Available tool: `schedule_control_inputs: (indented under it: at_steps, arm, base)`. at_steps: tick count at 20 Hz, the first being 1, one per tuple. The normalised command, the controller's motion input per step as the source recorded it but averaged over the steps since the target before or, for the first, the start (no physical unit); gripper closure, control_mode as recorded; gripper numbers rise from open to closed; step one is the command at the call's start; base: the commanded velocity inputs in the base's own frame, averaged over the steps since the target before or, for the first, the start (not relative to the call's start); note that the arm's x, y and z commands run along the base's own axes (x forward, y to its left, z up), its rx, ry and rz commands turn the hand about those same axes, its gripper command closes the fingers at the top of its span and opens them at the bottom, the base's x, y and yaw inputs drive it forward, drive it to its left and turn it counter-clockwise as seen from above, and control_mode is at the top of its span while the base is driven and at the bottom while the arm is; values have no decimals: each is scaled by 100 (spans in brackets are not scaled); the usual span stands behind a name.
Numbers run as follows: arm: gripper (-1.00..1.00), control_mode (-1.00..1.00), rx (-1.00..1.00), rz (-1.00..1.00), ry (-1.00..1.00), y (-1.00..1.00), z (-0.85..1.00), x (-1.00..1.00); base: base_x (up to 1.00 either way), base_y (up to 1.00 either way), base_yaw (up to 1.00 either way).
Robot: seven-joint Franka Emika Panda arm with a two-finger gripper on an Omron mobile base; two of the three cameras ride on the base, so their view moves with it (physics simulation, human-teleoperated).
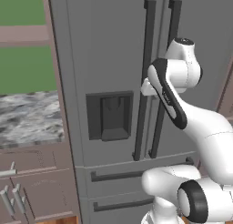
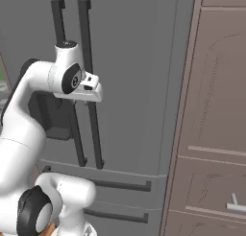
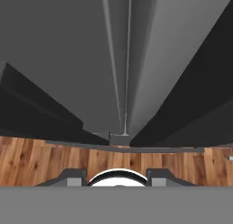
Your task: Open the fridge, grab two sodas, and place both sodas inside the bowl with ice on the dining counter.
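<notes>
Fridge [image 1: 113, 59]: tall grey steel French-door unit, long axis vertical, front face toward the robot. It spans from 12 to 6 o'clock through the centre of the left base view and takes the left two thirds of the right base view. Doors are shut; the seam between them runs vertically.

Brown cabinets [image 2: 216, 110]: at 3 o'clock in the right base view, flush against the fridge's side. A lower run of drawers [image 1: 32, 182] sits at 8 o'clock in the left base view, under a marbled worktop [image 1: 27, 118] at 9 o'clock.

Wood floor [image 3: 41, 159]: a band across the lower part of the hand view, beyond the bottom of the doors.

Bottom drawers [image 1: 123, 182]: two stacked, each with a horizontal dark bar, at 6 o'clock in the left base view.

Door handles [image 1: 148, 82]: two long dark bars, axes vertical and parallel, either side of the seam. In the hand view they converge toward 6 o'clock, so the hand looks down along the doors.

Dispenser recess [image 1: 109, 116]: dark, in the left door, just left of the handles.

Gripper [image 2: 92, 88]: at the handles, about mid-height, close to the right-hand bar. Fingers are well apart; they do not pinch the handle.
</notes>
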Motion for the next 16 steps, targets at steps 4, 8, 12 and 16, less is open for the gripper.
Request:
schedule_control_inputs:
  at_steps: [4, 8, 12, 16]
  arm:
    - [-100, 100, 0, 0, 0, 0, 0, 0]
    - [-100, 100, 0, 0, 0, 0, 0, 0]
    - [-100, 100, 0, 0, 0, 0, 0, 0]
    - [-100, 100, 0, 0, 0, 0, 0, 0]
  base:
    - [-28, -12, 0]
    - [-79, -25, 0]
    - [-62, -17, 0]
    - [-34, -9, 0]
